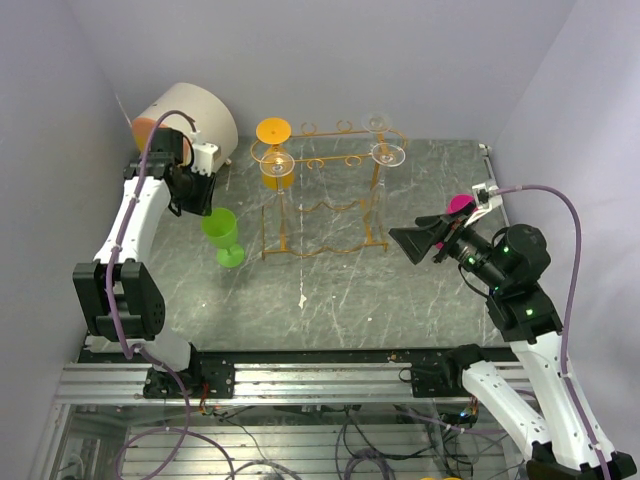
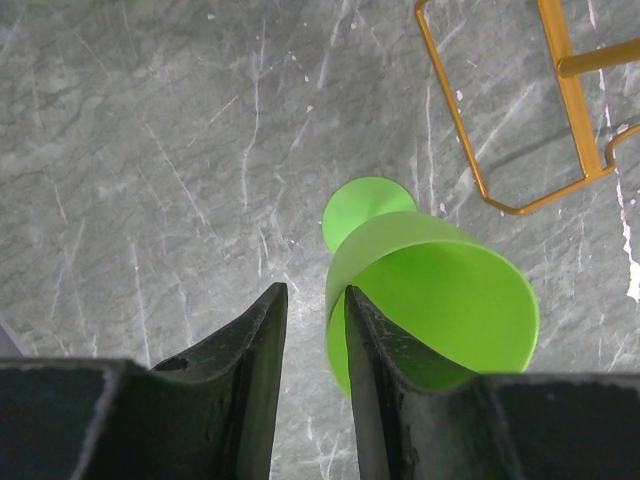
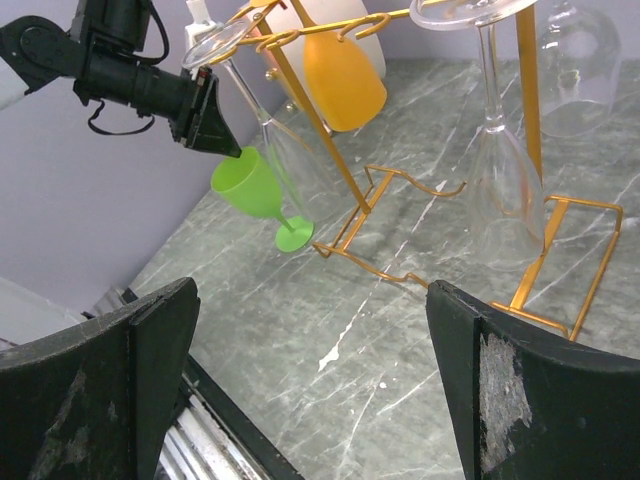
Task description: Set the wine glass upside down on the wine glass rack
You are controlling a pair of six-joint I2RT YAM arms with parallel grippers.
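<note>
Left of the wine glass rack (image 1: 330,160), the green wine glass (image 1: 221,228) stands upright on the table (image 1: 330,290), not hung yet.
Left gripper (image 2: 314,296) straddles its rim, whether pinching I cannot tell; right gripper (image 3: 310,300) gapes empty. Lifting, inverting, hanging remain.

— Room in front of the wine glass rack (image 1: 325,215)?
— Plenty. Bare table (image 1: 380,300) there, wide open down to the near edge.
— Up on the top rail?
— Open in the middle only. Orange glass (image 1: 277,178) hanging at the left end, clear glasses (image 1: 388,155) at the right.
— Left of the rack?
— Tight. Green wine glass (image 1: 222,232) just beside it, big white tub (image 1: 195,115) behind, wall (image 1: 60,150) close by.
</note>
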